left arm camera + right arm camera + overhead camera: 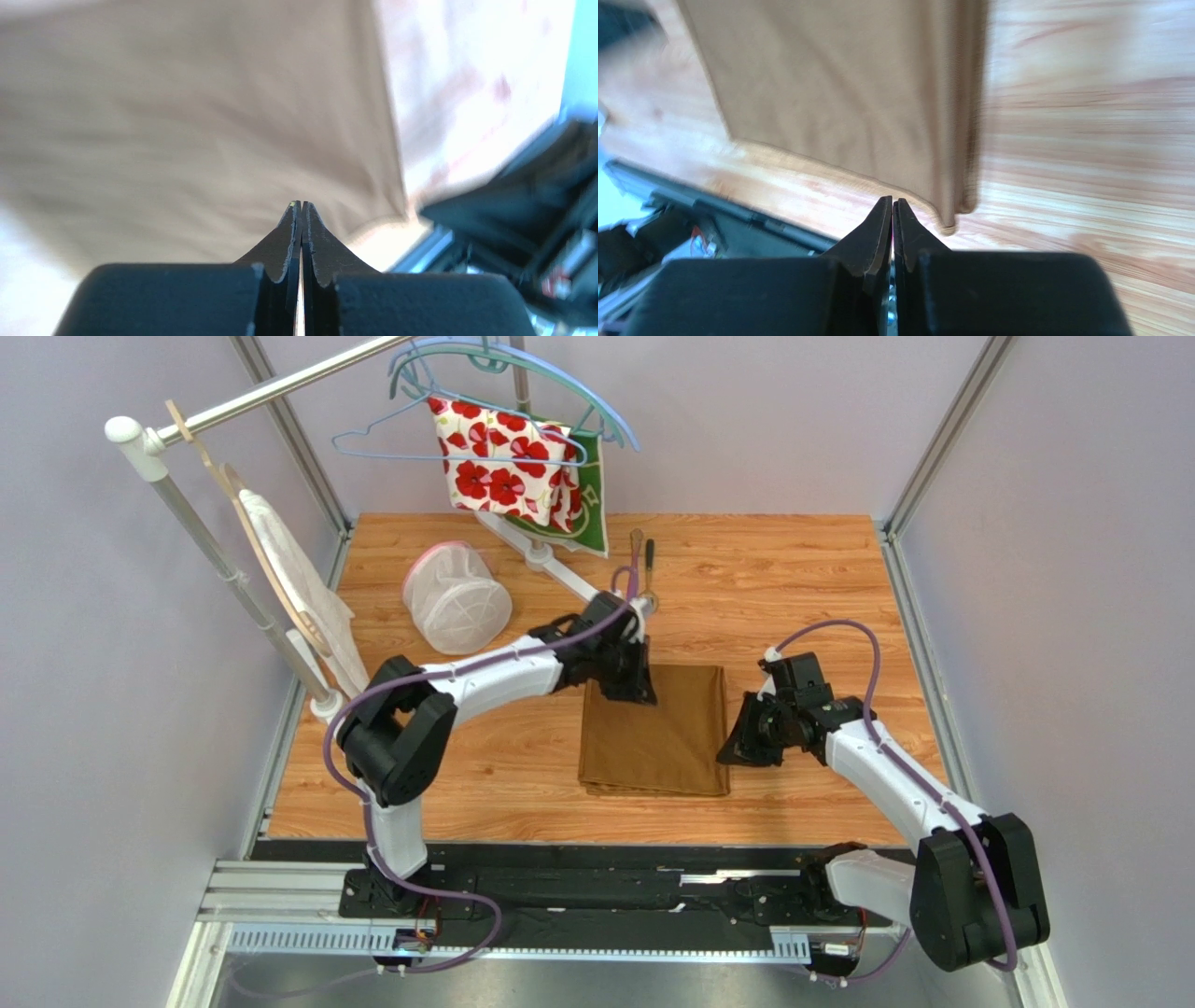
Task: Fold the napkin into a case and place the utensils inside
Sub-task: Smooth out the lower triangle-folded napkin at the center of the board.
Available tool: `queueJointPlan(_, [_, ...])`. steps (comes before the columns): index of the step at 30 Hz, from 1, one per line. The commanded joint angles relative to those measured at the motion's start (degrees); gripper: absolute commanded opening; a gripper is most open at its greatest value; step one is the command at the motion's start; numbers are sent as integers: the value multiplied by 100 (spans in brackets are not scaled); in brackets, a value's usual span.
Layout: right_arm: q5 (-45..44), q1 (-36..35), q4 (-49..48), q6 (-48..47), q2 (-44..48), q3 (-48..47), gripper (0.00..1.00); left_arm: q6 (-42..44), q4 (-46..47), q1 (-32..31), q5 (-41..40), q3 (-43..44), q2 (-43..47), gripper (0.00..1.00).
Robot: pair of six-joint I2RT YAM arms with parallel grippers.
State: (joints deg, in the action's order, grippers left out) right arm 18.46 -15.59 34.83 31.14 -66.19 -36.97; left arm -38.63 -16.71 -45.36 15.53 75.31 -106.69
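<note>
The golden-brown napkin (655, 731) lies flat on the wooden table, folded into a layered rectangle. My left gripper (634, 681) is shut over its far left corner; in the left wrist view the closed tips (302, 204) hover above the cloth (196, 126) with nothing between them. My right gripper (738, 742) is just off the napkin's right edge and shut, its tips (892, 201) beside the near corner of the stacked layers (836, 91). The utensils (643, 560), two slim sticks, lie behind the left gripper near the table's back.
A white mesh basket (456, 597) lies at the back left. A rack holds hangers with a red-flowered white cloth (505, 451), a green cloth (601, 511) and a white bag (292, 567). Metal rails (561, 889) run along the near edge.
</note>
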Motion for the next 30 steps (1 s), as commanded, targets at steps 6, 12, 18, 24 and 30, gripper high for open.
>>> queueJointPlan(6, [905,-93,-275,-344,-534,-118,3,321,36,950,170,291,-324,0])
queueJointPlan(12, [695,-93,-152,-354,-658,-47,2,356,1,1091,29,739,-773,0])
queueJointPlan(18, [431,-84,-134,-284,-684,67,1,462,-43,1319,-6,933,-993,0])
queueJointPlan(24, [211,-84,-143,-196,-807,120,1,576,-60,1513,-50,1055,-1169,0])
queueJointPlan(30, [-70,-58,-143,-90,-851,217,0,699,-139,1592,-103,1197,-1424,0])
